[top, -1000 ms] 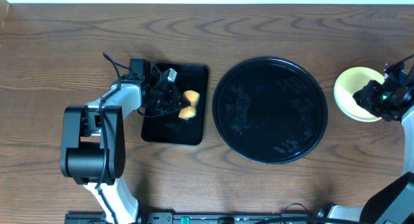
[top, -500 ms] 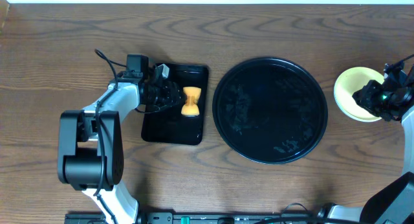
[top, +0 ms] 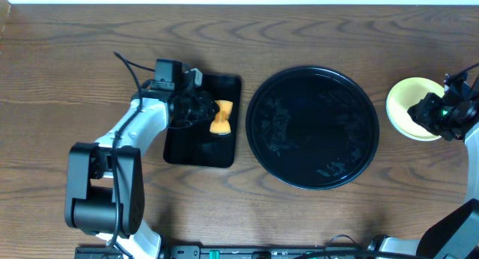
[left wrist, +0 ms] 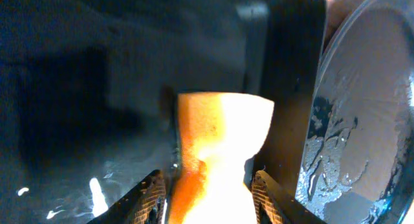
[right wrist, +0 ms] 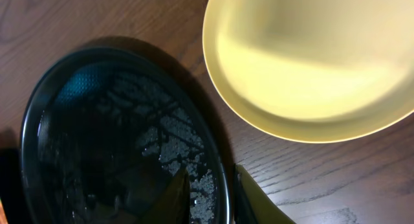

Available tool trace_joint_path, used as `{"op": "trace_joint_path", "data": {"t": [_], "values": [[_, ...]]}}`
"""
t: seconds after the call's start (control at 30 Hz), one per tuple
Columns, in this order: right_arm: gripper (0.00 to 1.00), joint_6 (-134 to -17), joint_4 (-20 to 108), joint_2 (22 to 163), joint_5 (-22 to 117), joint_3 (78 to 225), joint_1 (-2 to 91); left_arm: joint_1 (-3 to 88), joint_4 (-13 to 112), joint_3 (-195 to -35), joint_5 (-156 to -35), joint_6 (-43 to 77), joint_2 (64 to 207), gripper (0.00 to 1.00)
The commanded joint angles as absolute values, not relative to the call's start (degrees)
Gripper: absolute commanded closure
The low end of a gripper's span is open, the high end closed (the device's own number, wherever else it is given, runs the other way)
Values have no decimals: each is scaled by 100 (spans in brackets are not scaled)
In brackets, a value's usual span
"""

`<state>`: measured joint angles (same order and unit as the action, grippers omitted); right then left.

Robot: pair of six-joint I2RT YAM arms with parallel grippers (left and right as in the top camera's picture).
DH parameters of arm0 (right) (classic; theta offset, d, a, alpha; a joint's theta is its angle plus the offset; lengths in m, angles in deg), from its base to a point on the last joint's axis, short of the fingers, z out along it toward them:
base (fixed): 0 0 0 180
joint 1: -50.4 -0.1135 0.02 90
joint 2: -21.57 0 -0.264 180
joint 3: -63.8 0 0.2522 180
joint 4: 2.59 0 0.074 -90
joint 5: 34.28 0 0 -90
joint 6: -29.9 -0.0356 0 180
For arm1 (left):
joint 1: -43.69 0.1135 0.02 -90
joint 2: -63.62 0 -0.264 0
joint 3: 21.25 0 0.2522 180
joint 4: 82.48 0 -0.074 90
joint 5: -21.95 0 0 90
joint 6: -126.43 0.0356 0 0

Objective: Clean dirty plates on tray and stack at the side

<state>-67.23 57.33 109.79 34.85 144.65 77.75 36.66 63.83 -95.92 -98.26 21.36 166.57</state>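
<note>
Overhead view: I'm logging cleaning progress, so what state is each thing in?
Large round glossy black tray: no plates, wet.
Pale yellow round plate: upright on table, beside tray.
Orange hourglass sponge: lying in small rectangular black tray.
Left gripper: straddling sponge, grip unclear.
Right gripper: slightly open, empty.

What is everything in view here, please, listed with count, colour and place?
table: one, brown wood, under everything
small tray: one, black, rectangular, left of centre
sponge: one, orange, on small tray
round tray: one, glossy black, centre-right
plate: one visible, pale yellow, on table right of round tray
left gripper: one, black, open astride sponge
right gripper: one, open, by the plate
</note>
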Motion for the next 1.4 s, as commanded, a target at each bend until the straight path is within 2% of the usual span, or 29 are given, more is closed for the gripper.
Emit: {"op": "trace_joint_path", "data": {"t": [0.0,0.3,0.33,0.43,0.47,0.73,0.97,1.17,1.37], "values": [[79,-6669,5772,10986,3424,14474,7732,3533,6362,-9524,-9420,2088,16880,60],[80,-6669,5794,10986,3424,14474,7732,3496,6366,-9524,-9214,2088,17118,72],[80,-6669,5794,10986,3424,14474,7732,3489,6366,-9524,-9216,2088,17145,75],[80,-6669,5794,10986,3424,14474,7732,3485,6368,-9524,-9219,2088,17153,91],[80,-6669,5794,10986,3424,14474,7732,3487,6366,-9524,-9221,2088,17153,92],[80,-6667,5794,10986,3424,14474,7732,3493,6359,-9530,-9258,2093,17138,92],[80,-6669,5796,10986,3424,14474,7732,3550,6021,-9613,-7385,2095,16430,93],[81,-6669,5794,10986,3424,14474,7732,3537,6021,-9613,-7088,2136,15825,93],[81,-6669,5803,10986,3424,14474,7732,3323,5820,-9578,-7035,2136,15814,93]]}}
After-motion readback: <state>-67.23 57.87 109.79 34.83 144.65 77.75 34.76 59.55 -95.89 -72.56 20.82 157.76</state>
